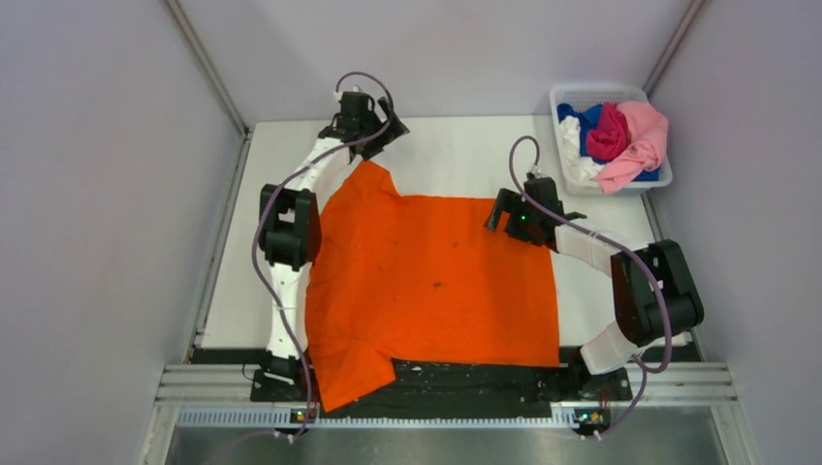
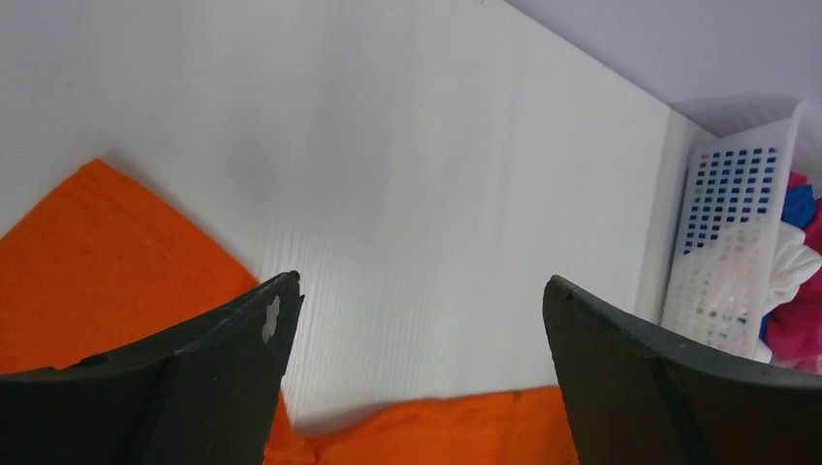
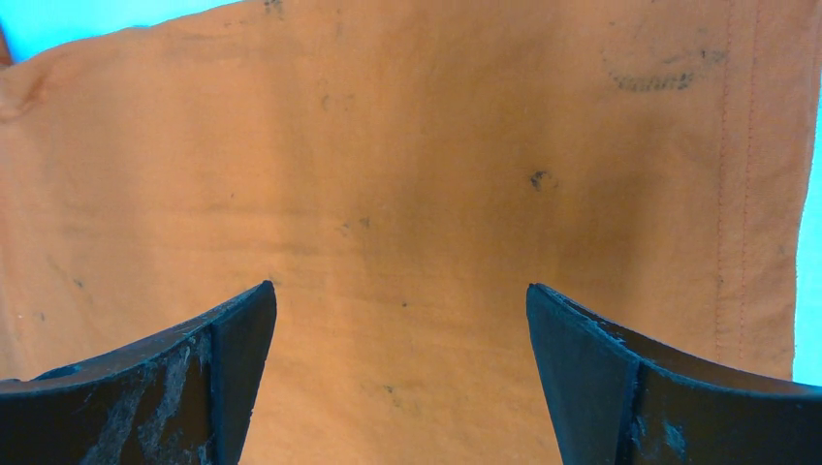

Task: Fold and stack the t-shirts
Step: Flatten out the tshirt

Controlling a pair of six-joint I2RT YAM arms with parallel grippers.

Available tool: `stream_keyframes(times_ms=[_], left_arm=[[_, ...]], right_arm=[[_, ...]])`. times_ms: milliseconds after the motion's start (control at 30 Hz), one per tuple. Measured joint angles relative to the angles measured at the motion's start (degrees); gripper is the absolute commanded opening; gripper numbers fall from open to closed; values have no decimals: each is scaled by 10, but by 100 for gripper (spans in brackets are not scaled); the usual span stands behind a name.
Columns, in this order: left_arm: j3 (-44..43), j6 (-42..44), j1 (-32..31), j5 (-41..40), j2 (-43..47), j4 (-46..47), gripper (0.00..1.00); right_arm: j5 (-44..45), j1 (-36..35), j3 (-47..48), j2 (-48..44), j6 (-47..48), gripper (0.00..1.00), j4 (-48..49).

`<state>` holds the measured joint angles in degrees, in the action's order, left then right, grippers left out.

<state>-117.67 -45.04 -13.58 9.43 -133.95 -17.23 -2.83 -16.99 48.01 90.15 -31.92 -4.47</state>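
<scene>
Top view. An orange t-shirt (image 1: 436,281) lies flat on the white bench (image 1: 456,145). Its long axis runs left to right, with the sleeves toward the left arm and the hem toward the right arm. The near sleeve (image 1: 349,378) overhangs the bench's front edge. Bare bench shows beyond the far edge of the shirt and past the hem. The left hand (image 1: 386,131) hovers over the far sleeve and the right hand (image 1: 504,211) over the far hem corner. At the far right corner a bin (image 1: 562,97) holds bundled t-shirts (image 1: 620,136) in pink, magenta, blue and white.

Left wrist view. The fingers of the left hand (image 2: 417,291) stand wide apart and hold nothing. Between them is bare bench (image 2: 388,145), with orange cloth (image 2: 107,252) at lower left. The perforated wall of the bin (image 2: 727,223) shows only here.

Right wrist view. The right hand (image 3: 402,295) is likewise spread and empty above the orange cloth (image 3: 407,145). Dark specks show, and only here does the stitched hem (image 3: 737,194) show.
</scene>
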Motion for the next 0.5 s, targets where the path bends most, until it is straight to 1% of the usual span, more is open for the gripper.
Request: stream_keyframes(times_ms=[67,233,300,400,500], left_arm=[[50,16,-8,-25,48,-3,99],[264,32,-23,-86,211,3,99],[335,31,-23,-91,250,21,99],[395,27,-20,-74,265,43,99],[403,20,-19,-45,245,54,99]], right_arm=[[2,-1,0,-7,0,99,-2],[9,-1,0,-30,1,99,-10],[13,-1,0,-36,3,99,-11],[14,-1,0,-38,4,99,-12],[17,-1,0,-38,4,99,-13]])
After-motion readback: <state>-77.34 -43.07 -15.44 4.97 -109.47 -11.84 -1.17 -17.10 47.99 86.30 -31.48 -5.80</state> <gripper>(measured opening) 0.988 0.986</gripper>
